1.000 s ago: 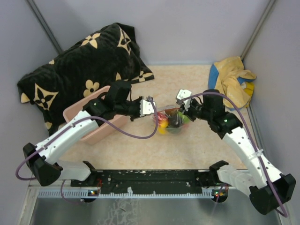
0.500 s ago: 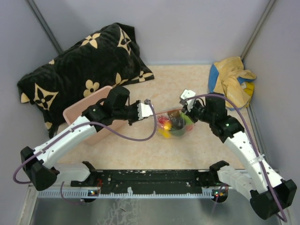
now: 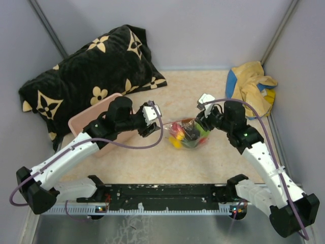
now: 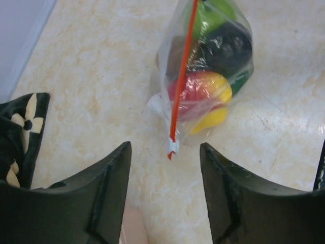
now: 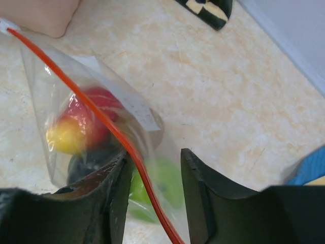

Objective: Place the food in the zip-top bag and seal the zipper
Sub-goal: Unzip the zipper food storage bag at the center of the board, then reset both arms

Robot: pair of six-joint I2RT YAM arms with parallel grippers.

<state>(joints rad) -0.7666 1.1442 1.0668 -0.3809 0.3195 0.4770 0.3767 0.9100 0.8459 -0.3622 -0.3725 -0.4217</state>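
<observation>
The zip-top bag [image 3: 188,133] lies on the table between the two grippers, with the food inside: a red-and-yellow piece [image 4: 200,91], a green one [image 4: 213,15] and a dark one [image 4: 228,46]. The orange-red zipper [image 4: 182,81] runs straight across the mouth and ends in a white tab [image 4: 173,147]. My left gripper [image 3: 152,117] [image 4: 165,147] is open, just short of that tab, touching nothing. The right gripper [image 3: 203,116] [image 5: 155,155] is open too. The zipper [image 5: 101,117] passes loosely between its jaws, near the left finger.
A pink tub [image 3: 94,124] stands left of the bag under the left arm. The black flowered pillow [image 3: 86,76] lies behind the tub. A yellow and blue cloth [image 3: 254,86] is bunched in the far right corner. Grey walls close in three sides.
Both grippers have opened and let go of the zipper's ends. The left gripper has barely moved. The bag has settled a little lower on the table.
</observation>
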